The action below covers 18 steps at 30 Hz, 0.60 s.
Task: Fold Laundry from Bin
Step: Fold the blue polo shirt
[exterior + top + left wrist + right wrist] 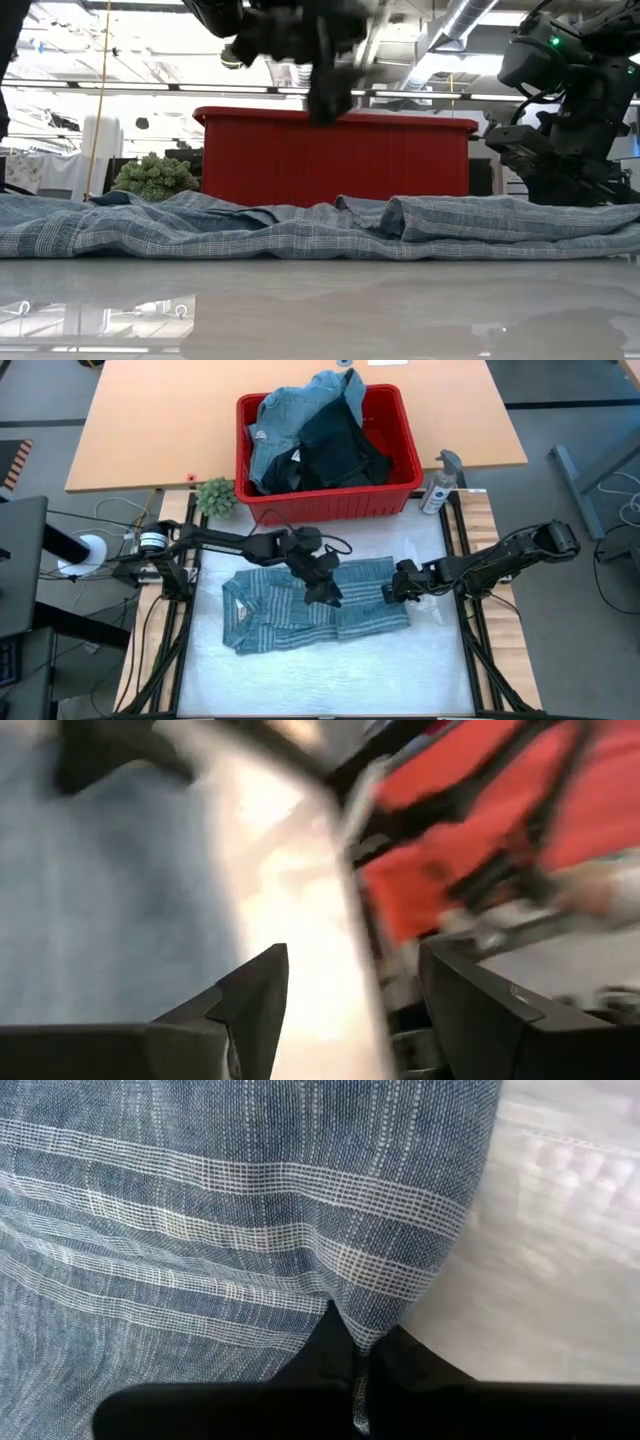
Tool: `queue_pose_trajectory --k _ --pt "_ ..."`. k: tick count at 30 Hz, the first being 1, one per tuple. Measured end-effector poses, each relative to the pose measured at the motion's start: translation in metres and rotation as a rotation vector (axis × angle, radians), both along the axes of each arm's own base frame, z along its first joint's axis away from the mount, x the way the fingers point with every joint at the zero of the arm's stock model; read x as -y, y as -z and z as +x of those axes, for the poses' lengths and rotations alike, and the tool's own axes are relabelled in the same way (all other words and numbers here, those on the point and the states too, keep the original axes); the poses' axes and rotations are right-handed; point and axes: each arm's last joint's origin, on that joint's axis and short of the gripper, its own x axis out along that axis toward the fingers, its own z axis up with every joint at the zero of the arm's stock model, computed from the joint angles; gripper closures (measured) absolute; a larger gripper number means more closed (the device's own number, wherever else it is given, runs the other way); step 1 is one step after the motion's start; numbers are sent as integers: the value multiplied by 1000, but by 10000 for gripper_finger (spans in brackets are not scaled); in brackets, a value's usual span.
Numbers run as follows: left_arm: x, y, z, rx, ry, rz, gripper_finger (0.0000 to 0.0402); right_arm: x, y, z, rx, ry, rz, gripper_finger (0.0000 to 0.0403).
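Note:
The blue-grey white-striped shirt [300, 610] lies partly folded on the white table top, in front of the red bin [330, 502]. The bin holds more laundry: light blue denim pieces [290, 420] and a dark garment [340, 450]. My left gripper [322, 592] hangs open above the shirt's middle, clear of the cloth in the low view [325, 100]. Nothing is between its fingers [262, 985]. My right gripper [391, 593] is down at the shirt's right edge and shut on it. My right gripper pinches the shirt's right-hand edge [372, 1318] between its two shut fingers [320, 1355]. The fingers slant down from the table's right side. One layer or several, I cannot tell. The shirt lies slack on the table [480, 225].
A small green plant [215, 496] stands left of the bin and a spray bottle [440, 482] right of it. Black frame rails [468, 610] run along both sides of the white work surface. Bare white surface [330, 680] lies near the front edge.

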Motion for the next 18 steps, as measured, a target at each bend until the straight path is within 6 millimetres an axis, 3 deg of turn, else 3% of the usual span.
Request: queue_pose_trajectory --k 2,6,12,18 --pt "-10 18 -4 -107 -65 77 194 0 0 0 2 -2 -1 377" --pt "-28 44 2 -154 -117 149 218 0 0 0 3 -2 -1 377" --pt "-31 73 10 -197 -106 248 258 0 0 0 4 5 3 377" --pt "-40 95 8 -336 -290 445 291 0 -1 1 10 12 9 377"
